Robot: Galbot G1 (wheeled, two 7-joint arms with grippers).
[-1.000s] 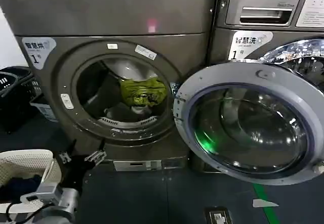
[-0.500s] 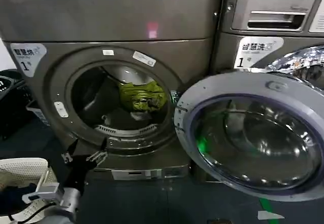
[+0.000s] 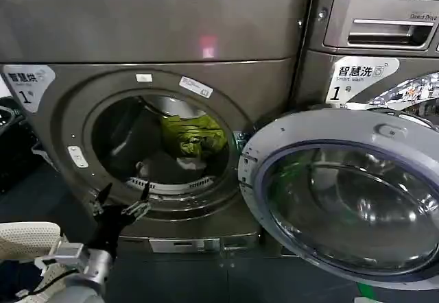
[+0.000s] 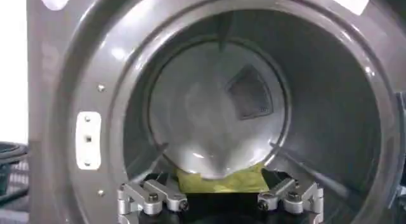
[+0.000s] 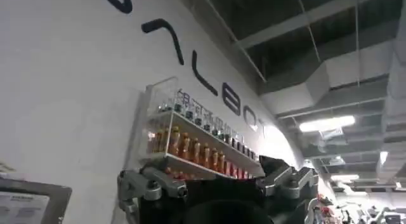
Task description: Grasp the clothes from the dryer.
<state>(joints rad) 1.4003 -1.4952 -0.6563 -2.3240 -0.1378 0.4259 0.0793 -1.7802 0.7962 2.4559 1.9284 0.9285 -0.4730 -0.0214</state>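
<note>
My left claw (image 3: 122, 202) hung wide at the dryer (image 3: 158, 49) rim; the clothes (image 3: 192, 135) lay deeper, beyond it. I judged a straight reach best, closing only on fabric.

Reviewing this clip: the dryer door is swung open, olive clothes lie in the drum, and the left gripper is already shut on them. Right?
Not quite. In the head view the left gripper is open, at the dryer porthole's lower rim, short of the olive clothes.
</note>
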